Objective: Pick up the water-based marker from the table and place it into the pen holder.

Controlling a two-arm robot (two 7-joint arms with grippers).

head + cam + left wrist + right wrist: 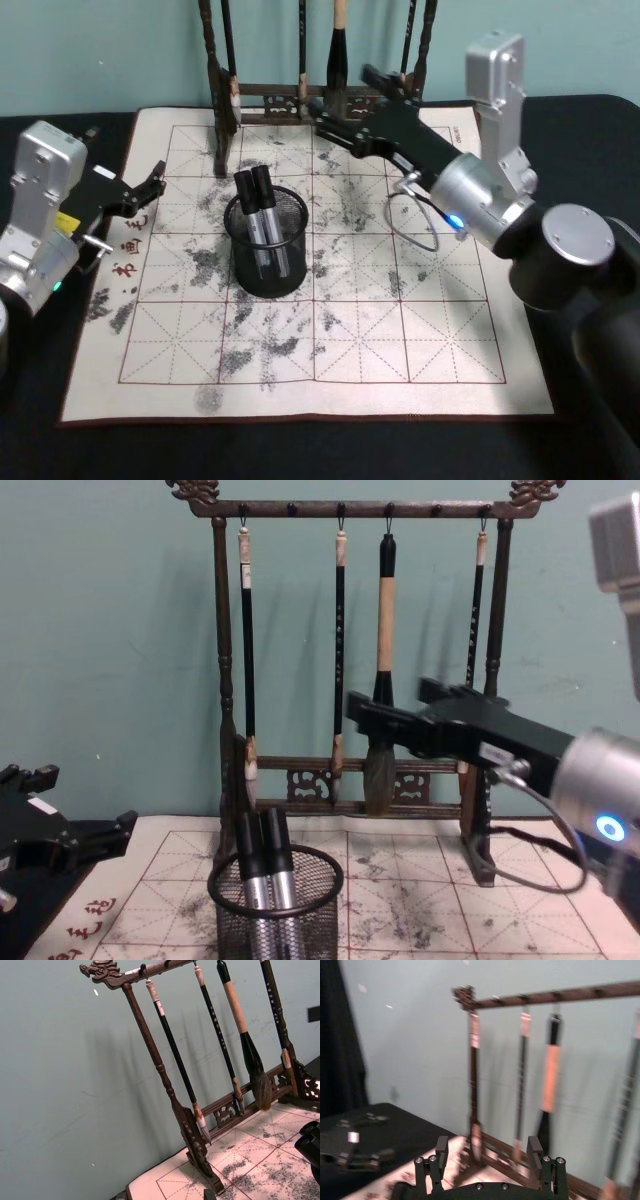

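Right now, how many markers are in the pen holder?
2: both markers stand upright side by side in the pen holder, one to the robot's left of the other. The mesh could hide more.

Black mesh pen holder (267, 255) on white, red-gridded, grey-stained mat (400, 330).

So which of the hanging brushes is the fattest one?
The third brush from the left on the wooden rack: the tan-handled brush. It has a thick tan handle and a big bushy dark tip, while the other brushes are thin and dark.
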